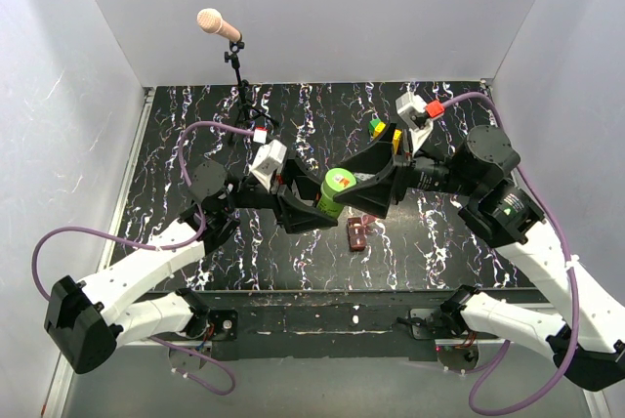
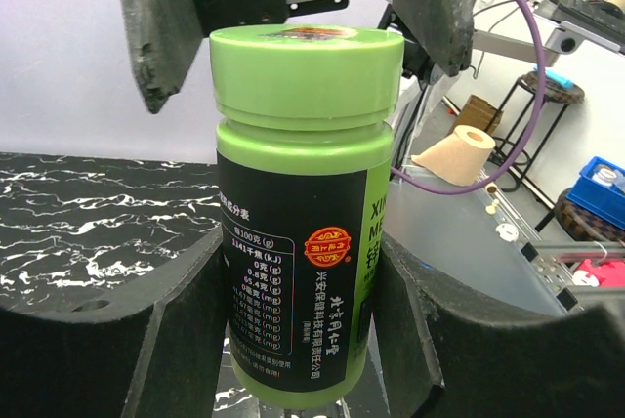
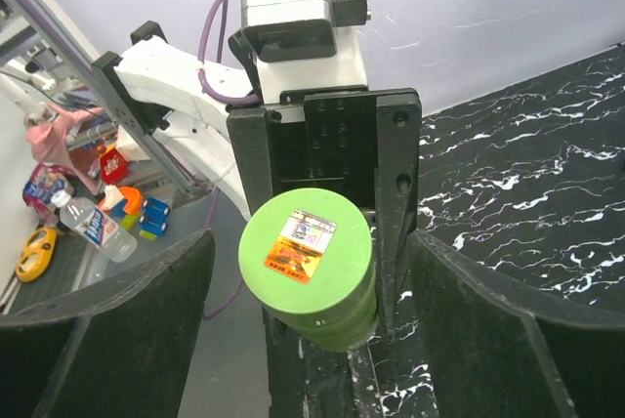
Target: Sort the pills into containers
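Green plastic cylindrical bottle (image 1: pixel 338 189) with a black label is held tilted above the black marbled bench (image 1: pixel 186 130), its body clenched between the pads of the left tool (image 2: pixel 298 281). Right tool (image 3: pixel 308 242) is spread wide around the cap, clear of it. Small red-brown rectangular box (image 1: pixel 357 233) lies on the bench nearby.

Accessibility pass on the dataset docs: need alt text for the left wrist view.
A green bottle with a black label printed in Chinese fills the frame, clamped at mid-body between the left gripper's dark fingers. At the top of the frame the right gripper's fingers straddle its green lid, jaws open wider than the lid. The black marbled tabletop shows behind at left.
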Controlling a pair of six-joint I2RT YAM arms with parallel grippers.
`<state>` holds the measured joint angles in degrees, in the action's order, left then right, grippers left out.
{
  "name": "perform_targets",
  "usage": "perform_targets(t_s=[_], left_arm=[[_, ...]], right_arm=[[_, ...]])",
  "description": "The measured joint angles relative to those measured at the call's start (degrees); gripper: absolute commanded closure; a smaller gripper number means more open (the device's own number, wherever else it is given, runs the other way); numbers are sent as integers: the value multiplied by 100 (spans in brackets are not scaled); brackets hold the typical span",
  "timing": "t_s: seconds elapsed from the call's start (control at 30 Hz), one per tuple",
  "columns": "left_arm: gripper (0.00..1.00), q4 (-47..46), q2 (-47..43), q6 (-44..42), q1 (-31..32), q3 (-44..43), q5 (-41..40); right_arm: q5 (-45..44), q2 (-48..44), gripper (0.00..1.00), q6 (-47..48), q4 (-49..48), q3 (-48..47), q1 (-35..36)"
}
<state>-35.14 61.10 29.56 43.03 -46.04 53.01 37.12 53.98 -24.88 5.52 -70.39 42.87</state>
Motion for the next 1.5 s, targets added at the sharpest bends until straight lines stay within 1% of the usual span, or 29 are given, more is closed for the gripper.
perform_targets(t_s=[0.1,0.37,0.63,0.77,0.9,1.17,1.5], left_arm=[[100,55,0,11,0,-70,166],[100,216,-2,44,0,-210,667],[100,151,-20,310,74,-216,1034],[100,76,-20,400,164,-258,1134],[100,33,-17,452,267,-356,1209],[100,17,-15,452,363,-514,1246],[100,35,-11,428,398,-581,1237]], right_arm=[[127,-35,7,133,46,0,0],[481,-238,5,442,201,-114,0],[1432,-234,2,603,-79,-225,0],[1921,-96,3,599,-411,-225,0],[2157,48,4,542,-710,-212,0],[2177,81,7,431,-1073,-181,0],[2323,92,12,22,-1641,22,0]])
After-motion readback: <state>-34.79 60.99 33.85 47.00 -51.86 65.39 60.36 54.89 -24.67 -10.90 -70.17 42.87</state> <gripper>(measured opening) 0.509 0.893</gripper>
